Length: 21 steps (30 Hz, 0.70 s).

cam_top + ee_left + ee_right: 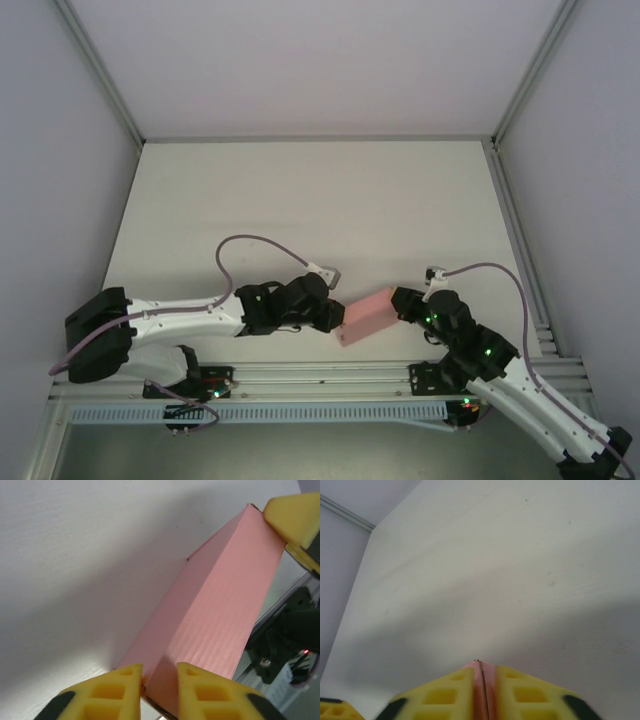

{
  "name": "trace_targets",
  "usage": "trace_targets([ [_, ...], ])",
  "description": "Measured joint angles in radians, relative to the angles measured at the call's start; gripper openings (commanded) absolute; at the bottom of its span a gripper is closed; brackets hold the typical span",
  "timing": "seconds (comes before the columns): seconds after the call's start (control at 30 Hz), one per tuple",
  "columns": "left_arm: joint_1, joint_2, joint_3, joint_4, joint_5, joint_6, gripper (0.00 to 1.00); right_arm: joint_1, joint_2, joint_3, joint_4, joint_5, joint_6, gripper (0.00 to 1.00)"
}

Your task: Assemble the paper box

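This is a robotics lab, and more exactly an enclosed test cell built for recording. A plain white table (300, 200) is boxed in by pale, featureless panels (45, 150) set in aluminium frame posts (100, 70). Along the near edge run grooved aluminium rails (330, 378) and a slotted cable duct (300, 412). Two small white-and-black robot arms, the left arm (180, 315) and the right arm (520, 385), are bolted side by side to those rails. Lavender cables (250, 240) loop from their wrists, and small green status lights (258, 295) glow on their joints. The lighting is flat and even, with soft shadows, and nothing here looks domestic or commercial.
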Motion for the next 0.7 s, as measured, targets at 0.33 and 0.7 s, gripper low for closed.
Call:
trace_targets([
  [0.33,0.049,0.001,0.170,-0.119,-0.050,0.107,1.00,0.010,0.184,0.127,-0.099,-0.001,-0.053,0.58],
  [0.7,0.319,-0.076,0.224,-0.289,-0.139,0.163,1.00,0.010,0.372,0.456,-0.181,-0.133,-0.413,1.00],
])
